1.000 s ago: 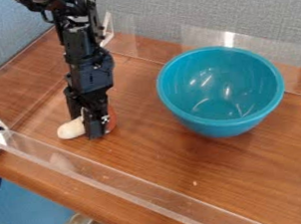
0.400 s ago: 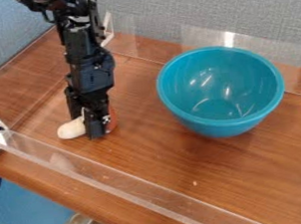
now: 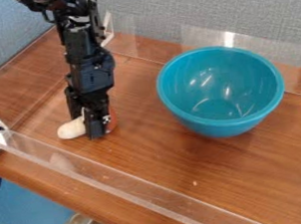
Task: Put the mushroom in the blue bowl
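The mushroom lies on the wooden table at the left, its cream stem showing and its reddish cap mostly hidden between the fingers. My gripper points straight down onto it, shut on the cap, fingertips at the table surface. The blue bowl, large and teal, stands upright and empty to the right of the gripper, a short gap away.
A clear acrylic wall runs along the front edge of the wooden table, with another clear panel behind the bowl. A blue fabric backdrop rises at the back left.
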Tool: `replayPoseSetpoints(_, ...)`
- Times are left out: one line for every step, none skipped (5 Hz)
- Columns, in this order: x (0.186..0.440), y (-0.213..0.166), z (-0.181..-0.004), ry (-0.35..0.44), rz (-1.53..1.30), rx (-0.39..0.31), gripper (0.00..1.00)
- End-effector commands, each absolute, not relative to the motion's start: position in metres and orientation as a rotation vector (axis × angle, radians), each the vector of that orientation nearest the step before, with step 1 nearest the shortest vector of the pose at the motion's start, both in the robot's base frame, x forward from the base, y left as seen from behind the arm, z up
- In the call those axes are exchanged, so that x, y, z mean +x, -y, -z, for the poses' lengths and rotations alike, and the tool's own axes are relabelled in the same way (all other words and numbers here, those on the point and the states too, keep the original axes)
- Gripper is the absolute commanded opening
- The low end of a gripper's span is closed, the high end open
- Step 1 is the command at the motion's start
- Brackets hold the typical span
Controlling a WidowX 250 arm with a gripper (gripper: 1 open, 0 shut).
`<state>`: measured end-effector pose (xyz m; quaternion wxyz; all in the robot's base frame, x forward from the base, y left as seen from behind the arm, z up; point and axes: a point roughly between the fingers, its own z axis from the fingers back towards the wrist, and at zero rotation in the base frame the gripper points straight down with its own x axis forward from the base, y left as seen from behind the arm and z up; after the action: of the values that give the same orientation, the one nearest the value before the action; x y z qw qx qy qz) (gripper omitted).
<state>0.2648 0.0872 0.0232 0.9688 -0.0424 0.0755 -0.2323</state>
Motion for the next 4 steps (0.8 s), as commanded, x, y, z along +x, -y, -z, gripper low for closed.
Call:
replayPoseSetpoints(0.2696,-0.0809,-0.0241,-0.14,0.477,-0.079,0.0)
replayPoseSetpoints(0.2698,-0.0807,-0.0235,-0.141,0.472,-0.078,0.0)
replayPoseSetpoints(0.2699,-0.0805,-0.0238,-0.142,0.468,-0.078,0.0)
replayPoseSetpoints(0.2701,-0.0804,-0.0242,-0.143,0.463,-0.078,0.0)
